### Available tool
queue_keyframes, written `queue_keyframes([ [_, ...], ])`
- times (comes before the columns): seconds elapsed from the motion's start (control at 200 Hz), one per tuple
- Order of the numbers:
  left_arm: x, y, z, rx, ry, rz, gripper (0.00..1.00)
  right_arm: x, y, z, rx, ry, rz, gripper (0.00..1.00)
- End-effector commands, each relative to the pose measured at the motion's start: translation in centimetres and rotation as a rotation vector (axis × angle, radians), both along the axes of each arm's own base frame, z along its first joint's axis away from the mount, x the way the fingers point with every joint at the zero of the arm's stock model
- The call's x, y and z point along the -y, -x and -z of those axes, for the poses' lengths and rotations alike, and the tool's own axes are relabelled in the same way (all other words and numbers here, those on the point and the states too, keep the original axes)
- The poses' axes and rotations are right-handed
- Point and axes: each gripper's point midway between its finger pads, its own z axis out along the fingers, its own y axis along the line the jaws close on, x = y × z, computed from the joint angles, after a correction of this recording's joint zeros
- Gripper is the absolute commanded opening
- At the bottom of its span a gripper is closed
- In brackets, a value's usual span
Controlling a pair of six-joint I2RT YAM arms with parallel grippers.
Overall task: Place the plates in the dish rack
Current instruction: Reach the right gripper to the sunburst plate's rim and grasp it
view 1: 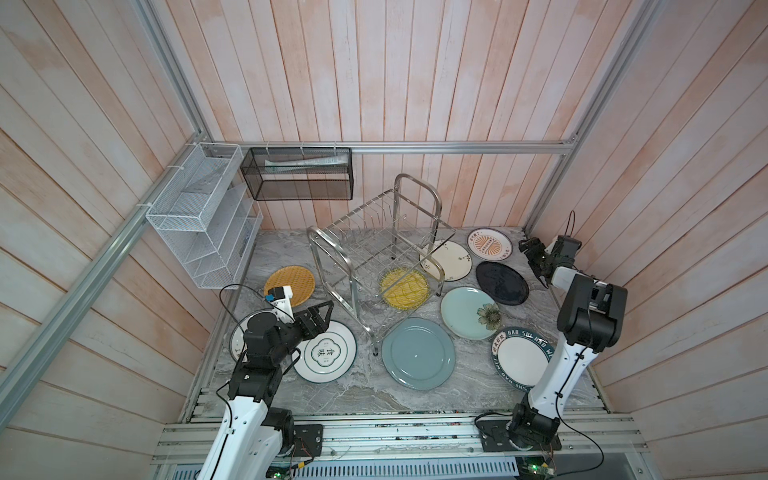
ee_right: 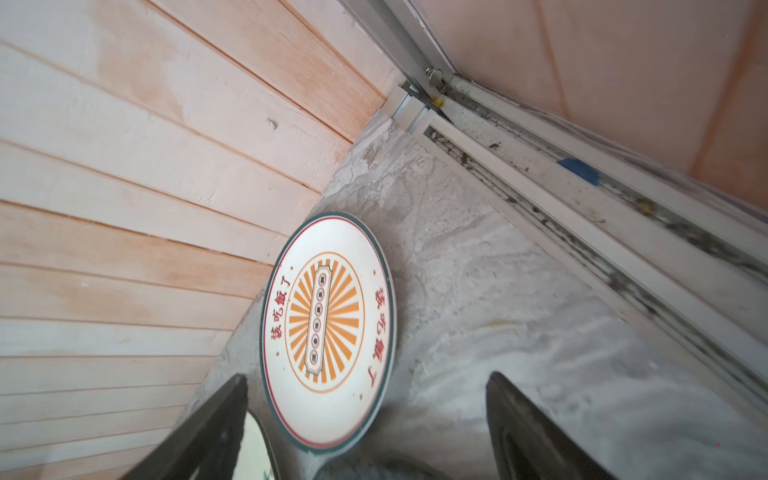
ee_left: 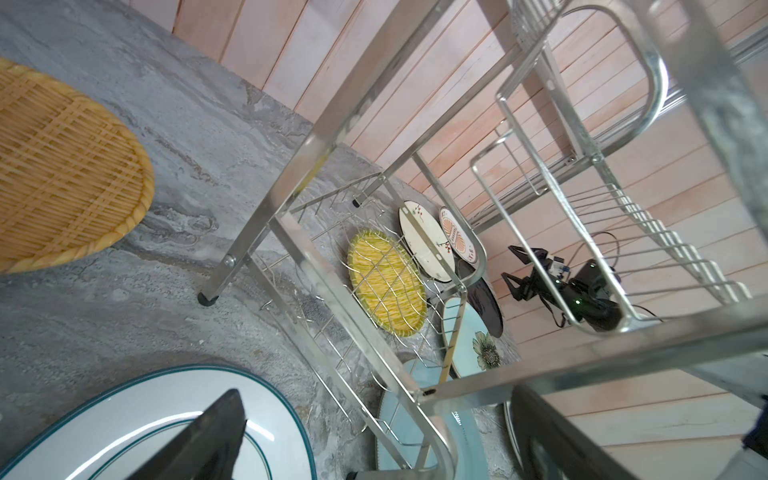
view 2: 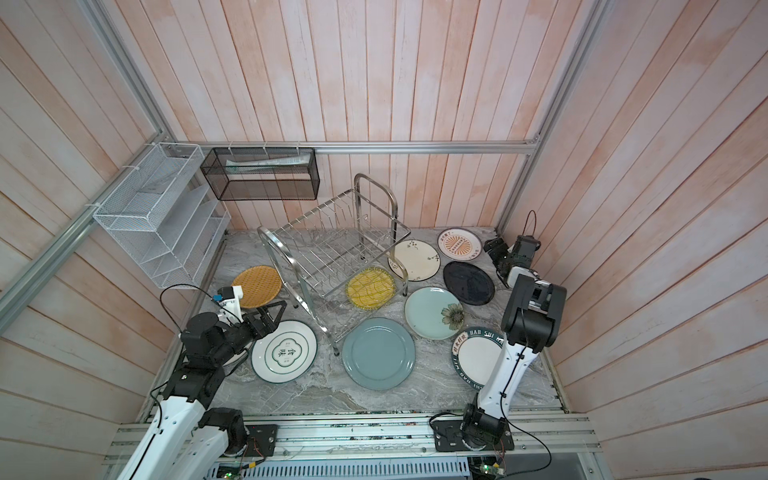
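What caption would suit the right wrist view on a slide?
Right wrist view: open fingers point toward the sunburst plate, lying flat on the grey marble table near the wooden wall.

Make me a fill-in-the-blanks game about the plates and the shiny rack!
1. The top slots of the dish rack hold ____ plates.
2. The pale green plate has a ____ painted on it.
3. The jaws of the left gripper stand ____.
4. The sunburst plate, by the right gripper, has rays coloured ____.

Missing words: no; flower; open; orange.
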Motion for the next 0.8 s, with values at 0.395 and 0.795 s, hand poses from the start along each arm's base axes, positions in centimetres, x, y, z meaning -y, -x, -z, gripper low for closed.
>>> queue_keyframes([
  [0.395,0.6,0.7,-3.5,0.104,0.021,0.038,1.00,-1.5,-3.9,4.3,-0.134,-0.070,-0.231,0.74],
  [0.795,1.8,2.6,-4.3,0.115,0.015,0.129,1.00,-4.5,-5.7,7.1,-0.179,-0.108,-0.345,0.58],
])
